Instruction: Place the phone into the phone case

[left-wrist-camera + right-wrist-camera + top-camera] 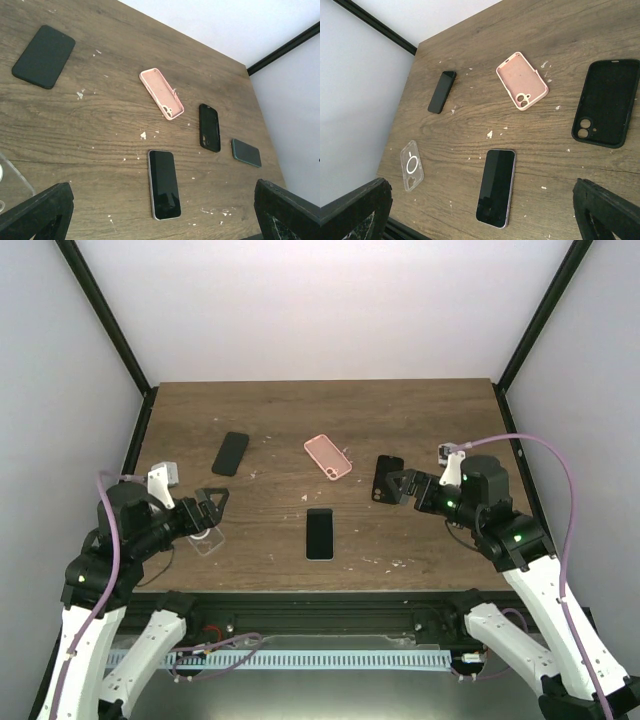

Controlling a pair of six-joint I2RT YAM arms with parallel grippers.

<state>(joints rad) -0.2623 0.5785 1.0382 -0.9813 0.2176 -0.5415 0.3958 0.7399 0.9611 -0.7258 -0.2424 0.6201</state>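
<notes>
Brown wood tabletop (280, 410), white walls, black frame posts. Phone (319, 534) lies flat and screen up toward the tabletop's 6 o'clock edge, touching nothing, not in any case. Pink case (328, 457) sits at the phone's 12 o'clock, open side up. Black case (387, 478) is at the phone's 2 o'clock, open side up, just beside the right gripper (402, 487). Clear case (207, 538) is at the phone's 9 o'clock, under the left gripper (213, 508). Dark slab (230, 453) is at the phone's 10 o'clock; phone or case, cannot tell. 1 more dark phone (246, 152) shows in the left wrist view at the black case's 4 o'clock. Both sets of jaws are spread wide, gripping nothing, above the tabletop.
</notes>
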